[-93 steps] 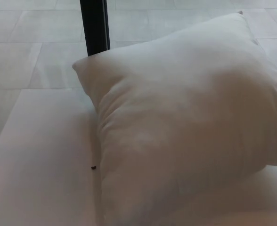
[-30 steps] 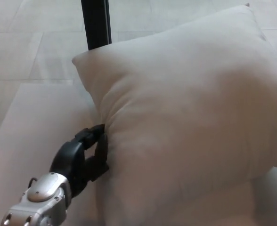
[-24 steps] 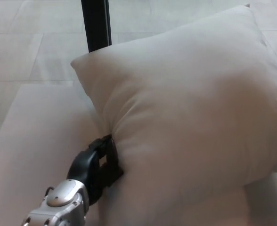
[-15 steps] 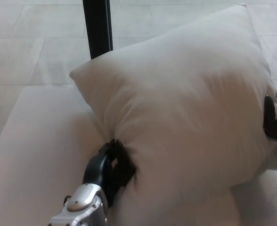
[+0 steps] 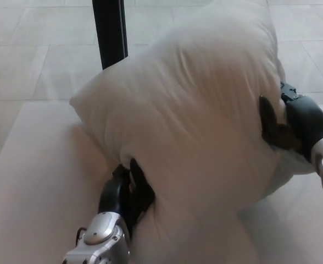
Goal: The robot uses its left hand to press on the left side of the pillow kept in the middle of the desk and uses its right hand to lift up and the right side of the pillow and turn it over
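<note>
Centrally, a white pillow (image 5: 200,126): soft, plump, matte fabric, creased and dimpled where pressed, raised on its right side and tilted up toward the right, its lower left edge down on the pale, smooth desk (image 5: 35,181). Bulging and rounded across the top, with one blunt corner jutting left and shallow folds running down toward the lower edge. At lower left, the left hand (image 5: 127,192): glossy black, thick and jointed, on a silver metal wrist, fingers (image 5: 137,179) close together and pushed into the pillow's lower left side, sunk into a deep dent in the fabric; pressing on the cloth rather than wrapped around it, thumb not clearly seen. At right, the right hand (image 5: 285,124): same black shell on a silver-grey forearm, set against the pillow's right side, one dark finger (image 5: 267,118) laid upright on the fabric at the front, the rest of the hand behind the edge, so seemingly gripping that side between finger and palm, though the hidden part cannot be made out. Fabric puckered and pulled in around that hold. Behind the pillow, a straight black post (image 5: 110,30), smooth and square-edged, standing upright at upper left. Beyond the desk, a floor (image 5: 35,66) of large pale tiles with thin grout lines, faintly sheened.
</note>
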Controlling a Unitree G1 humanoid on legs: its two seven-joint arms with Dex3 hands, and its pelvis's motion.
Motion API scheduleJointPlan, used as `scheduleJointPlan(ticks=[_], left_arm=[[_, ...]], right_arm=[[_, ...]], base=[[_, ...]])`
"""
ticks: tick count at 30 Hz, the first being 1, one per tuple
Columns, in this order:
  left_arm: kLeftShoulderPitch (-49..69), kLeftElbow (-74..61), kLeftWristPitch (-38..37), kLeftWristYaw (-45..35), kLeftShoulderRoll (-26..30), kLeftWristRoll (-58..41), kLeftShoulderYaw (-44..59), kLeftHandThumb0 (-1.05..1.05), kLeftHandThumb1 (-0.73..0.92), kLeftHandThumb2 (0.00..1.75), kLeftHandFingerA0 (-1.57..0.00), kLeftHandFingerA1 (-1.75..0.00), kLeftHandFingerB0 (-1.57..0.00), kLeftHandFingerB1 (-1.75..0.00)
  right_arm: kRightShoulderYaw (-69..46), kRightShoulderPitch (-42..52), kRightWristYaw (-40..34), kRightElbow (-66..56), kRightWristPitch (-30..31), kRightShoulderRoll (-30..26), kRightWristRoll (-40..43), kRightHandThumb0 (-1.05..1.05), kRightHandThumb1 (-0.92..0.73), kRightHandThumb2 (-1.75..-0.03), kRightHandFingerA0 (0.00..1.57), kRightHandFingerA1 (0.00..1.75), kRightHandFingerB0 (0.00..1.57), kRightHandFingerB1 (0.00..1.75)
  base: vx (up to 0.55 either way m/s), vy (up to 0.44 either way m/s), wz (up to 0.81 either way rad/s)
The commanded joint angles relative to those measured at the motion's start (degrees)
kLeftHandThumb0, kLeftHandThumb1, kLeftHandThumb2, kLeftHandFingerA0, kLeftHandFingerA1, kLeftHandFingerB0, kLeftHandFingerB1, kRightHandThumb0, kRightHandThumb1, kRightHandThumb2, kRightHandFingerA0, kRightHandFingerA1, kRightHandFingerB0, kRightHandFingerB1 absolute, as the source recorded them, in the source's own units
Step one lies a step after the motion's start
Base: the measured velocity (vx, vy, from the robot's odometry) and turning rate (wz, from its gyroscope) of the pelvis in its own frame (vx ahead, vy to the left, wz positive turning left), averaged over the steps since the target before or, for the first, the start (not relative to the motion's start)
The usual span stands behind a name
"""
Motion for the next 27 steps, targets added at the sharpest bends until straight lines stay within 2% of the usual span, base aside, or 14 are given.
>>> scheduleJointPlan(ticks=[1, 2, 3, 4, 6, 8, 9, 13, 14, 15, 24, 25, 26, 27], left_arm=[[5.21, 14.62, -5.68, -9.67, -9.39, 4.67, -18.44, -0.78, 0.84, 1.30, -0.57, -0.92, -0.26, -0.67], [5.91, 15.51, -7.61, -9.27, -9.74, 5.43, -19.52, -0.88, 0.91, 0.94, -0.28, -0.87, 0.00, -0.43], [6.43, 14.37, -6.05, -4.49, -9.61, 8.55, -22.82, -0.88, 0.92, 1.32, -0.01, -0.36, 0.00, -0.25], [6.22, 13.94, -4.06, -0.48, -9.71, 10.69, -24.34, -0.93, 0.92, 1.30, 0.00, -0.21, 0.00, -0.14], [5.31, 13.96, -1.77, 0.33, -9.94, 10.14, -23.72, -1.00, 0.92, 1.31, 0.00, -0.10, 0.00, -0.07], [5.36, 13.72, -1.04, 0.44, -9.93, 9.72, -23.59, -1.00, 0.92, 1.31, 0.00, -0.10, 0.00, -0.07], [7.52, 13.17, -2.58, 0.77, -11.32, 7.65, -21.81, -1.05, 0.82, 1.16, -0.08, -0.38, 0.00, -0.08], [12.03, 15.27, -7.99, -1.15, -15.99, -0.09, -14.26, -1.05, 0.74, 1.12, -0.05, -0.30, 0.00, -0.13], [11.52, 15.92, -8.19, -1.11, -16.35, -0.41, -13.57, -1.02, 0.73, 1.12, -0.07, -0.35, 0.00, -0.14], [10.86, 16.16, -8.45, -0.60, -16.61, -0.39, -13.17, -1.05, 0.75, 1.14, -0.06, -0.46, 0.00, -0.13], [14.29, 15.45, -11.43, -1.66, -16.89, -1.80, -14.88, -1.05, 0.73, 1.13, 0.00, -0.19, 0.00, -0.13], [14.13, 16.08, -11.69, -1.28, -17.19, -1.80, -14.54, -1.05, 0.71, 1.12, 0.00, -0.24, 0.00, -0.12], [13.84, 16.77, -12.20, -1.75, -17.12, -1.78, -14.40, -1.05, 0.73, 1.12, 0.00, -0.30, 0.00, -0.13], [13.55, 16.92, -12.25, -1.47, -17.27, -1.76, -14.17, -1.05, 0.71, 1.11, 0.00, -0.30, 0.00, -0.13]], right_arm=[[19.57, 1.45, 7.86, -1.49, -0.06, 11.05, -2.63, -1.01, -0.72, -0.77, 0.68, 1.37, 0.13, 0.44], [21.29, 2.34, 7.64, -0.30, -0.96, 11.65, -3.74, -0.94, -0.62, -1.04, 0.57, 1.01, 0.12, 0.51], [24.43, 3.52, 7.49, 2.06, -4.07, 11.61, -6.39, -1.05, -0.70, -1.09, 0.52, 0.92, 0.11, 0.52], [26.45, 4.55, 7.12, 3.91, -6.25, 11.75, -8.12, -0.99, -0.85, -0.66, 0.43, 1.01, 0.12, 0.49], [28.51, 5.41, 6.11, 5.82, -6.66, 12.28, -10.03, -0.97, -0.85, -0.66, 0.36, 0.86, 0.12, 0.48], [29.47, 5.87, 5.65, 6.31, -6.60, 12.52, -10.75, -0.97, -0.85, -0.66, 0.36, 0.86, 0.12, 0.48], [30.66, 7.64, 5.45, 6.28, -7.57, 12.46, -11.10, -0.84, -0.83, -0.65, 0.28, 0.71, 0.17, 0.47], [36.65, 12.25, 5.66, 6.85, -7.35, 12.72, -12.90, -0.79, -0.77, -0.65, 0.15, 0.57, 0.15, 0.46], [37.65, 12.21, 5.74, 7.47, -8.70, 12.90, -13.63, -0.76, -0.57, -0.95, 0.18, 0.59, 0.13, 0.52], [37.53, 12.39, 6.06, 8.17, -9.19, 14.30, -12.61, -0.73, -0.70, -0.61, 0.22, 0.57, 0.21, 0.46], [40.56, 11.98, 9.96, 7.36, -5.87, 14.94, -11.53, -0.76, -0.63, -0.60, 0.24, 0.64, 0.24, 0.47], [40.16, 12.18, 10.60, 7.48, -5.50, 15.30, -10.45, -0.74, -0.47, -0.87, 0.26, 0.66, 0.21, 0.53], [40.60, 11.87, 11.45, 7.32, -4.92, 15.30, -10.15, -0.72, -0.62, -0.58, 0.28, 0.68, 0.25, 0.47], [40.67, 11.64, 11.70, 7.48, -5.01, 15.35, -10.15, -0.72, -0.61, -0.59, 0.30, 0.70, 0.25, 0.48]], base=[[0.00, 0.000, 0.00], [0.00, 0.000, 0.00], [0.00, 0.000, 0.00], [0.00, 0.000, 0.00], [0.00, 0.000, 0.00], [0.00, 0.000, 0.00], [0.00, 0.000, 0.00], [0.00, 0.000, 0.00], [0.00, 0.000, 0.00], [0.00, 0.000, 0.00], [0.00, 0.000, 0.00], [0.00, 0.000, 0.00], [0.00, 0.000, 0.00], [0.00, 0.000, 0.00]])
